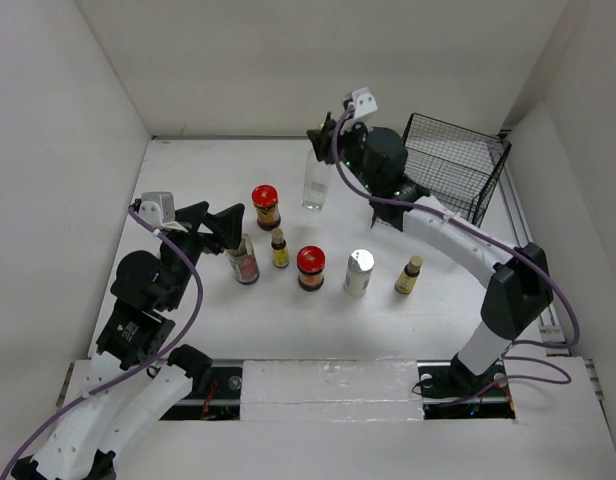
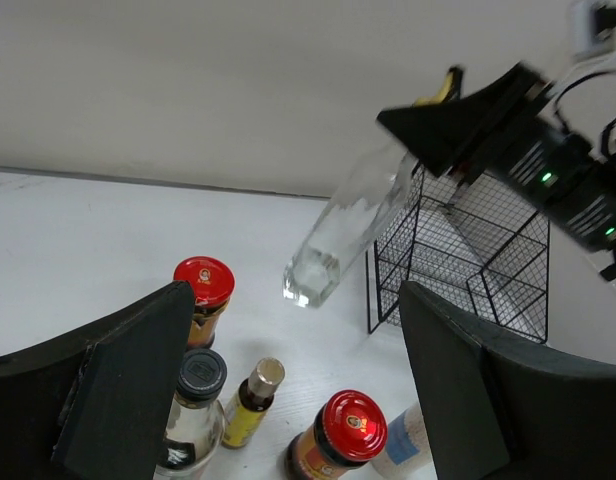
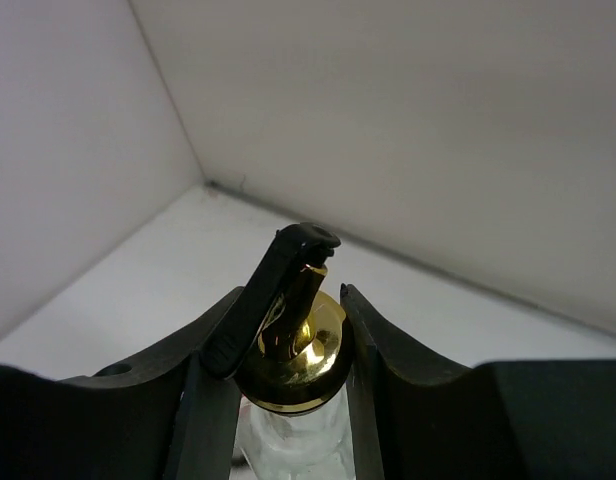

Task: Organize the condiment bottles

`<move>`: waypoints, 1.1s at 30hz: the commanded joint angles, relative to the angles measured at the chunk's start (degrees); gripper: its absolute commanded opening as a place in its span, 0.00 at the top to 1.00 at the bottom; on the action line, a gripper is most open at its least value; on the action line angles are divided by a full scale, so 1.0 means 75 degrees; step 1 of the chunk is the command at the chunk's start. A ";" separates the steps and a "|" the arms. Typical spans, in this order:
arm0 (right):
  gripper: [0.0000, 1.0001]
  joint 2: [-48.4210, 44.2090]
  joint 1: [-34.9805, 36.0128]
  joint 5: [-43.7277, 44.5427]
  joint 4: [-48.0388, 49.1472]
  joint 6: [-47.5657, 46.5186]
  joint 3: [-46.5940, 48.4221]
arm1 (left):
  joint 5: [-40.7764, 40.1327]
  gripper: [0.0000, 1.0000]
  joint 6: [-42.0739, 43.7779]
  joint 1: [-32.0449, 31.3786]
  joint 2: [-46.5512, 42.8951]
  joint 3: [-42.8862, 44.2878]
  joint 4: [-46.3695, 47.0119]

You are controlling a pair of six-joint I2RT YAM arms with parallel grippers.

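From above, the right gripper (image 1: 323,135) hides the top of the tall bottle (image 1: 315,182), left of the basket (image 1: 458,160). Seven containers in all: two red-lidded jars (image 1: 265,205) (image 1: 310,267), two yellow bottles (image 1: 279,248) (image 1: 409,274), one shaker (image 1: 358,272), one clear jar (image 1: 245,262), one tall bottle. At the left wrist, the left gripper (image 2: 296,300) has its jaws spread, and one finger (image 2: 118,390) covers part of the clear jar. At the right wrist, the jaws pinch the gold spout (image 3: 293,350); the bottle's body is cut off.

I am counting seven condiment containers: two red-lidded dark jars (image 1: 265,207), two small brown-capped yellow bottles (image 1: 279,249), one tall clear gold-spouted bottle (image 1: 315,182), one silver-capped shaker (image 1: 359,272) and one reddish-labelled clear jar (image 1: 245,263). I am also seeing one black wire basket (image 1: 458,150).
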 commanded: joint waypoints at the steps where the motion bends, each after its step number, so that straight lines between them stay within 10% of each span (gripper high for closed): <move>1: 0.95 -0.0844 -0.0221 0.0416 0.1080 -0.0001 0.1133 | 0.0098 0.21 0.0019 -0.0014 -0.0089 -0.0015 0.0390; 18: 0.97 -0.0049 -0.2915 0.1005 -0.1252 -0.0224 0.4696 | 0.0098 0.21 0.0019 -0.0014 -0.0089 -0.0015 0.0390; 33: 0.99 0.0279 -0.4579 -0.1069 -0.1195 -0.0353 0.4334 | 0.0250 0.21 -0.0051 -0.0014 0.0064 0.0055 0.0390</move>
